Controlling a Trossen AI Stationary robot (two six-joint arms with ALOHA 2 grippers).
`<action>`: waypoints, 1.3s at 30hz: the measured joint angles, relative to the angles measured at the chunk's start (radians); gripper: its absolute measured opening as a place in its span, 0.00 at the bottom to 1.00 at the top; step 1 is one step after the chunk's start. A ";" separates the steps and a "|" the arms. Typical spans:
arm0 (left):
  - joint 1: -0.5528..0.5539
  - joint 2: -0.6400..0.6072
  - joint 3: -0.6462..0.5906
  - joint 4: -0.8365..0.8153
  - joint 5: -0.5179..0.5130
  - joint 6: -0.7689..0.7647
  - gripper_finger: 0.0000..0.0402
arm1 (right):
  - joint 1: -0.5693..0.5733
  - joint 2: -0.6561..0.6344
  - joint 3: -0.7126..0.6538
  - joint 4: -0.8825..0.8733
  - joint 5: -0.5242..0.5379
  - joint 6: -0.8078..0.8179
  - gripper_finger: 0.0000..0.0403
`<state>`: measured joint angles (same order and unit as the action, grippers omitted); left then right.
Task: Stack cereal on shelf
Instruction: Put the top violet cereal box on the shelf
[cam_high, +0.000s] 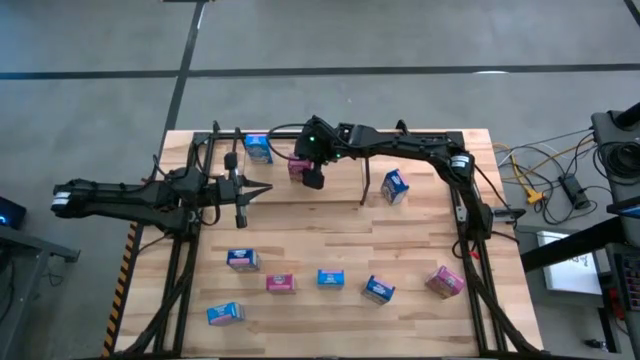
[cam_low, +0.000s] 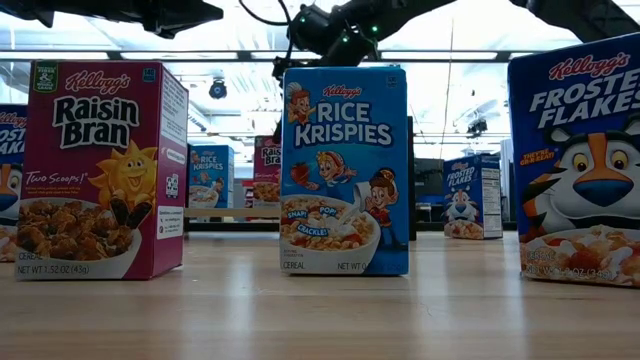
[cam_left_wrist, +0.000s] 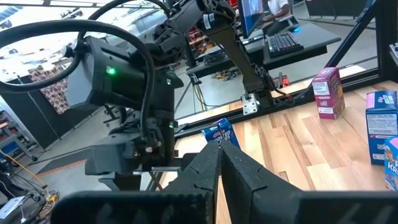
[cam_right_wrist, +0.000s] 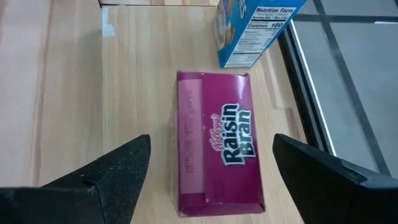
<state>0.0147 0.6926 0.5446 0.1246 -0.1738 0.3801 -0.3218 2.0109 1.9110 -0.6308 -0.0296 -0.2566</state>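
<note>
My right gripper (cam_high: 312, 178) hangs open above a pink Raisin Bran cereal box (cam_right_wrist: 214, 143), one finger on each side of it and clear of it. The box (cam_high: 298, 167) stands upright on the wood near the shelf's black rods (cam_high: 430, 134) at the table's far edge. A blue cereal box (cam_high: 258, 148) stands just left of it, by the rod (cam_right_wrist: 311, 93). Another blue box (cam_high: 395, 185) stands to its right. My left gripper (cam_high: 262, 190) waits shut at the left, level, holding nothing; its closed fingers (cam_left_wrist: 217, 162) show in the left wrist view.
Several more cereal boxes stand in a loose row near the table's front: blue (cam_high: 242, 259), pink (cam_high: 281, 283), blue (cam_high: 331, 278), blue (cam_high: 378, 289), pink (cam_high: 445, 281), blue (cam_high: 225, 314). Slanted black arm frames (cam_high: 175, 280) run along both sides. Bare wood lies mid-table.
</note>
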 joint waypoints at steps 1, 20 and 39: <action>0.000 0.000 0.000 0.000 0.000 0.000 0.00 | -0.001 0.000 -0.003 0.006 0.000 0.000 0.81; 0.000 0.000 0.000 0.004 0.000 0.000 0.00 | -0.001 0.000 -0.020 0.016 -0.006 0.001 0.81; 0.000 0.000 0.000 0.007 0.000 0.003 0.00 | -0.001 0.000 -0.066 0.061 -0.006 -0.005 0.81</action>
<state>0.0143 0.6926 0.5446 0.1318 -0.1738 0.3832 -0.3229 2.0109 1.8447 -0.5697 -0.0360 -0.2617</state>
